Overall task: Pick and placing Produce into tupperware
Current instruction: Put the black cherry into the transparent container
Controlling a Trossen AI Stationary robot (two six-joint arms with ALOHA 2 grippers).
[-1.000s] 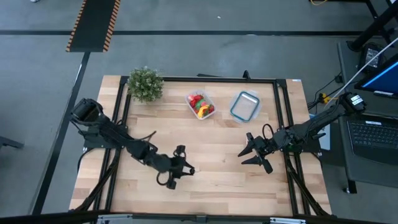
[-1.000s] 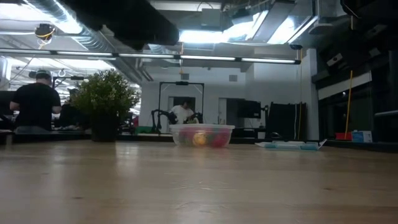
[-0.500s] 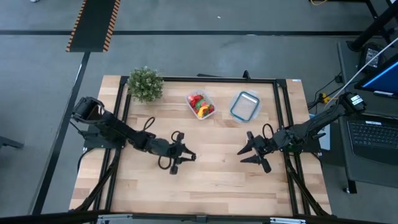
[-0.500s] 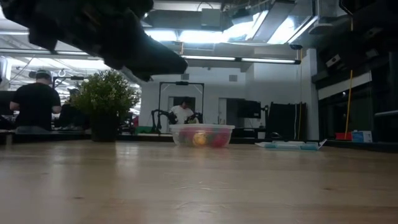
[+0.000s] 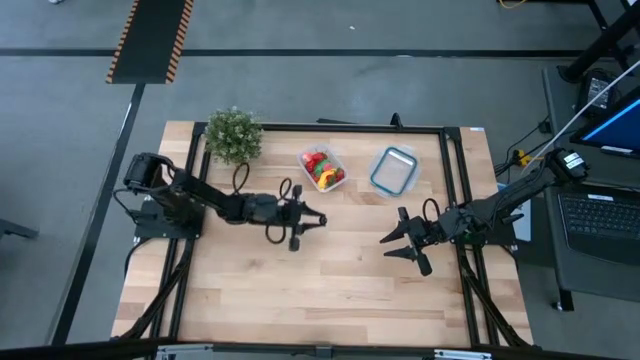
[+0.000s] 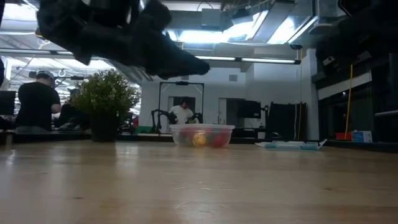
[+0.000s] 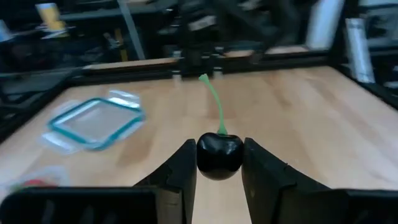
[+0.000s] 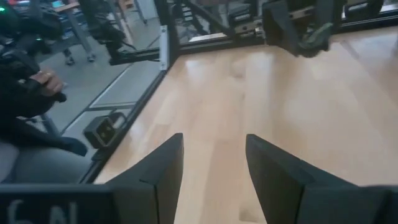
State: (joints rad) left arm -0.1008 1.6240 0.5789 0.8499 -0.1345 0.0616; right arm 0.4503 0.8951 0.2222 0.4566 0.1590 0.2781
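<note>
Bright ceiling strip glare, dim foreground, blurred wrist backgrounds.

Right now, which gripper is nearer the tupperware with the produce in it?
Left. The left gripper, its jaws shut on a dark cherry, sits just short of the tupperware. The right gripper waits empty, farther off toward the table's right side.

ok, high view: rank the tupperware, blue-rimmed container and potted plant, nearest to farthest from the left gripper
1. Tupperware, with produce in it, just beyond the left gripper, which holds a dark cherry.
2. Potted plant, at the table's far left corner.
3. Blue-rimmed container, farther right than the tupperware. Plant and container are nearly level; the plant looks slightly closer.
</note>
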